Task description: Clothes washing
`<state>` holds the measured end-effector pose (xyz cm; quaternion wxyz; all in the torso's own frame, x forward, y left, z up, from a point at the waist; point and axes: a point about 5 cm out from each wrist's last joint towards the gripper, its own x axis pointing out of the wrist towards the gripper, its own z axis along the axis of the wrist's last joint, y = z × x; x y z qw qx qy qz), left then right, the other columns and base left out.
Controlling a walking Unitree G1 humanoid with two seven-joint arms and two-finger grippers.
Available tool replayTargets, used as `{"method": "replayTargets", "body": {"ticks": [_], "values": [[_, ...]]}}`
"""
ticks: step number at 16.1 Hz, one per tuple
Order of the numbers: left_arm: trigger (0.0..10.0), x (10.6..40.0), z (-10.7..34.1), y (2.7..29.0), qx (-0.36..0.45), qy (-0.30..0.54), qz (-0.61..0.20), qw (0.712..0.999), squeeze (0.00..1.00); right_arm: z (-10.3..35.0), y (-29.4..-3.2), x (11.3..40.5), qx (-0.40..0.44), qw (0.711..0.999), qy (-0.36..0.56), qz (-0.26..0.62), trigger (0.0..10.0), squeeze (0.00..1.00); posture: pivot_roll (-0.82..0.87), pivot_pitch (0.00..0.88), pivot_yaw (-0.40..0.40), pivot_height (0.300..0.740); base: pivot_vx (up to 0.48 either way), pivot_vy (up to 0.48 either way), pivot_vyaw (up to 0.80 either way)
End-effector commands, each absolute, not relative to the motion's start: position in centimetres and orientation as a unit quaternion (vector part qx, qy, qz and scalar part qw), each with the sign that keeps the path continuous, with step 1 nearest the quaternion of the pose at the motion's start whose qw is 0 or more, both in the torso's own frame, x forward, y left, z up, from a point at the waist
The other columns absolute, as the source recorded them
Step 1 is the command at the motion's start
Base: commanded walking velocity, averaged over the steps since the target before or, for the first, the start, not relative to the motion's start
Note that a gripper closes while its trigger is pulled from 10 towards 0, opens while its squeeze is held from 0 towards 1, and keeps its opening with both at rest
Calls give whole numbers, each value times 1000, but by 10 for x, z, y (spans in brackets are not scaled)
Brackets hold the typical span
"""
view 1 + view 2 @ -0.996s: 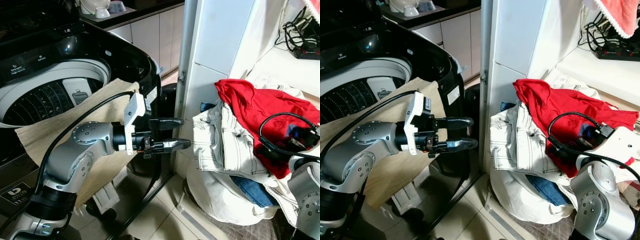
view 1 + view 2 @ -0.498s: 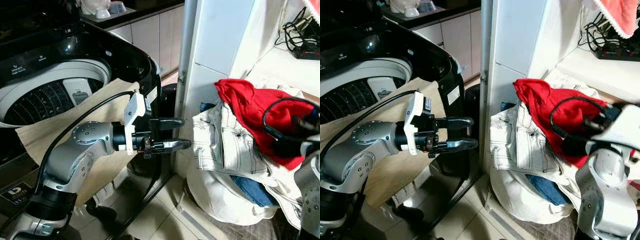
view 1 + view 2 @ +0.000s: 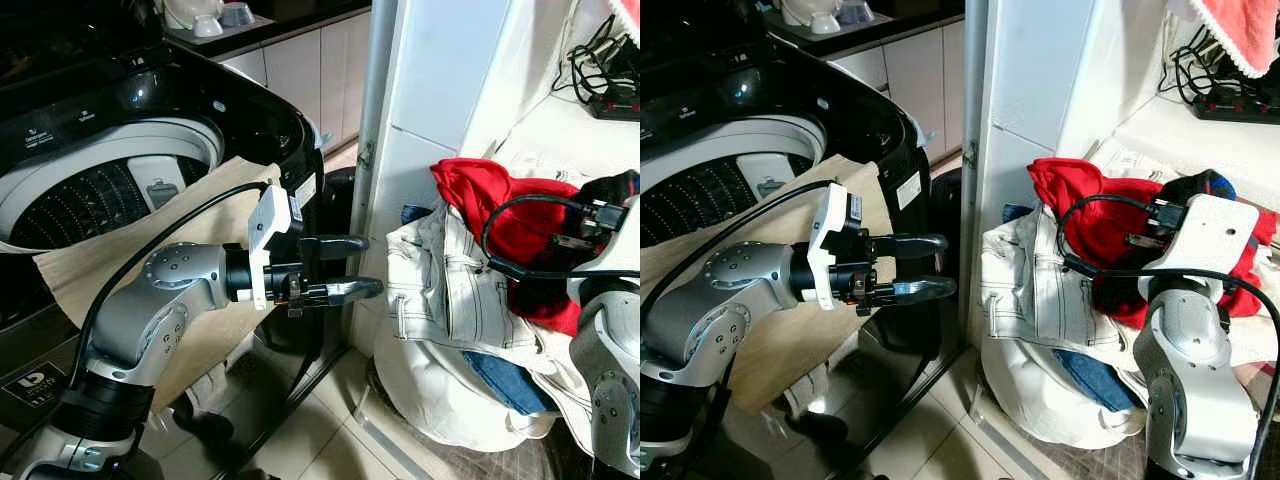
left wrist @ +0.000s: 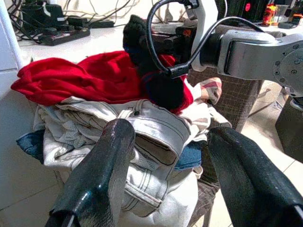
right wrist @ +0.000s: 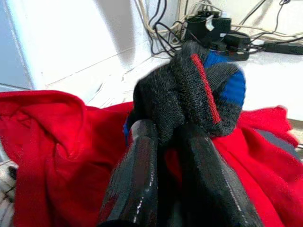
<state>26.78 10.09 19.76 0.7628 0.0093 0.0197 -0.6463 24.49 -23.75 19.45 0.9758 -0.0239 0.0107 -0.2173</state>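
At the lower right of the head views our right arm rises from the floor, and its right end effector (image 5: 163, 163) is clamped on a dark grey sock (image 5: 196, 92) with blue toe and a red stripe. In the right wrist view the two fingers (image 5: 135, 175) press close together with the knit bunched between them, just above the red garment (image 3: 1095, 215). We judge the sock light, soft and limp, not slippery; a pinch on the bunched middle looks secure, but the loose ends will dangle and could snag the red cloth beneath.

In the middle left of the frame our left end effector (image 3: 340, 266) hovers with its fingers parted and nothing between them, pointing toward the pile from beside the washer.

The pile sits right of centre: white jeans (image 3: 440, 290) draped over the front, a strip of blue denim (image 3: 500, 380) low down, the red garment on top. The jeans look heavier and stiffer; we would take them at the waistband or a thick seam fold, probably needing a firm grip. The red piece looks thin and floppy, easy to lift by any raised fold.

Farther off, in the upper left, the washer (image 3: 250, 110) stands with its drum (image 3: 90, 200) open, a beige cloth (image 3: 200, 200) lying over its front edge. A power strip (image 3: 610, 100) with cables sits on the shelf at the upper right.
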Motion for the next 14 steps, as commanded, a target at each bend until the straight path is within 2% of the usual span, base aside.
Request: {"method": "replayTargets", "body": {"ticks": [1, 3, 6, 10, 14], "values": [[10000, 266, 201, 101, 20, 14, -651, 759, 0, 194, -245, 242, -25, 970, 10, -242, 10000, 1000, -114, 0, 18, 740, 0, 0, 0], [10000, 265, 201, 101, 20, 16, -652, 758, 0, 198, -254, 238, -14, 962, -5, -271, 10000, 1000, -114, 0, 21, 740, 0, 0, 0], [10000, 266, 201, 101, 22, 17, -654, 756, 0, 200, -250, 239, -11, 970, -1, -244, 10000, 1000, -114, 0, 21, 740, 0, 0, 0], [10000, 265, 201, 102, 24, 20, -657, 753, 0, 190, -223, 238, -6, 985, 22, -171, 10000, 1000, -118, 0, 25, 740, 0, 0, 0], [10000, 262, 201, 104, 24, 24, -664, 747, 0, 184, -220, 227, 15, 977, 16, -212, 10000, 1000, -112, 0, 24, 740, 0, 0, 0]]}}
